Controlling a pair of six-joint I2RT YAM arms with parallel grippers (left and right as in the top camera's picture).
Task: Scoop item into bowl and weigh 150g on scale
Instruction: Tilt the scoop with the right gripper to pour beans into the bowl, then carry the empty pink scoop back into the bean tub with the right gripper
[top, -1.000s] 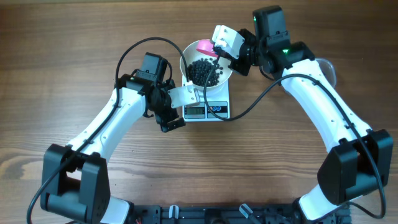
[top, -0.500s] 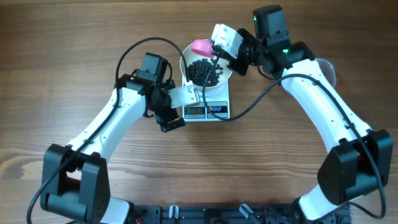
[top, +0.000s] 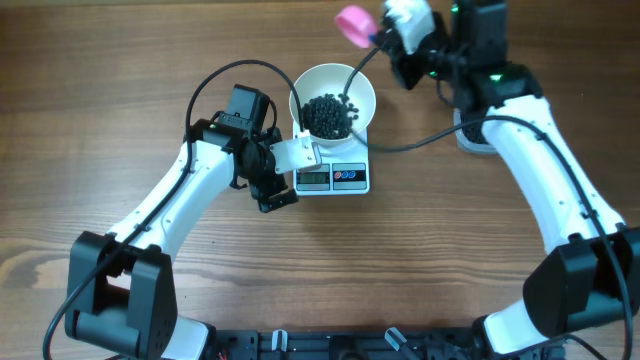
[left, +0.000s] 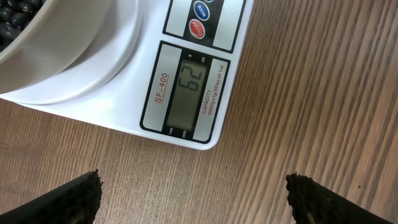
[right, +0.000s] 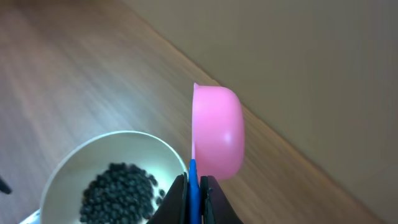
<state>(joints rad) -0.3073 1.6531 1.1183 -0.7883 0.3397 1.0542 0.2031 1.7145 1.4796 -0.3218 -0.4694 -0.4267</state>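
Small round black pellets (top: 327, 115) heap in the deep white bowl (top: 305, 85); my right pincer (right: 194, 190) pinches a pink plastic scoop (right: 217, 134), left pincer (left: 196, 198) spread.

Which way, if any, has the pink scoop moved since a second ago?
Yes. The pink scoop has moved off the bowl, up and right in the overhead view.

white bowl (top: 335, 72), black pellets (top: 327, 115), pink scoop (top: 352, 24)

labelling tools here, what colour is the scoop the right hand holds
Pink, with a blue handle; the scoop shows best in the right wrist view.
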